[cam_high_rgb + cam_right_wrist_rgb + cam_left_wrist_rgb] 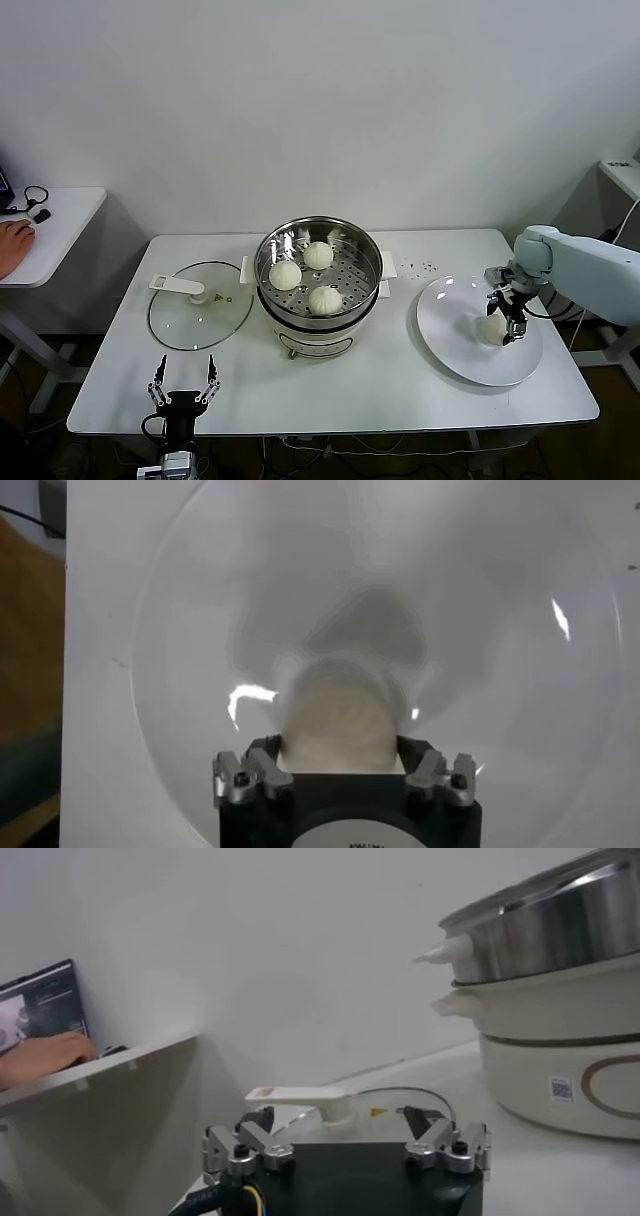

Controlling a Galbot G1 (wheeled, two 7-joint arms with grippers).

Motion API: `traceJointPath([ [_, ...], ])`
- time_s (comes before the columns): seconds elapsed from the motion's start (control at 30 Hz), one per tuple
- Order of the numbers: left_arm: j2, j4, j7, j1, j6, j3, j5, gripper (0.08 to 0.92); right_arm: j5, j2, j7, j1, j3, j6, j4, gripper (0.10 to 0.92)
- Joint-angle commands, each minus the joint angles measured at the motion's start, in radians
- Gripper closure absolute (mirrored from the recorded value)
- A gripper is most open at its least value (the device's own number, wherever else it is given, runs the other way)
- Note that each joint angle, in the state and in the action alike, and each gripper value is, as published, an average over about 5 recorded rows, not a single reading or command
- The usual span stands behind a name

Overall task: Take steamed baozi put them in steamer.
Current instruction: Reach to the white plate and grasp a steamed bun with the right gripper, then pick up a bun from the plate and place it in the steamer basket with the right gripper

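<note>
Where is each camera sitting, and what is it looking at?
Head view: high on the robot, looking down at the white table; both arms show.
Left wrist view: low by the table edge, facing the shiny steel steamer and the flat glass lid; left gripper open.
Right wrist view: above the white round plate, right gripper straddling the last cream-white bun.
Shared: head and right wrist views both show that bun.

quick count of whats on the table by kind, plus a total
Baozi: 4, three in the steamer, one on the plate
Steamer: 1
Glass lid: 1
White plate: 1
Total: 7
</note>
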Motion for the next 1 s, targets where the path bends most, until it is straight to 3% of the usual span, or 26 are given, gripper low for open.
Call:
traceJointPath([
  [0.03,-0.049,0.001,0.0,0.001,-0.002,0.001,0.0,0.177,-0.002,-0.002,0.004,-0.006,0.006,0.0,0.0,0.28],
  [0.47,-0.049,-0.005,0.0,0.001,-0.003,0.001,0.0,0.177,0.031,-0.029,-0.004,0.077,-0.049,0.002,0.05,0.388],
  [1.0,-0.049,-0.005,0.003,-0.007,-0.002,0.019,-0.004,0.177,0.339,0.031,-0.029,0.71,-0.553,-0.004,0.362,0.413],
])
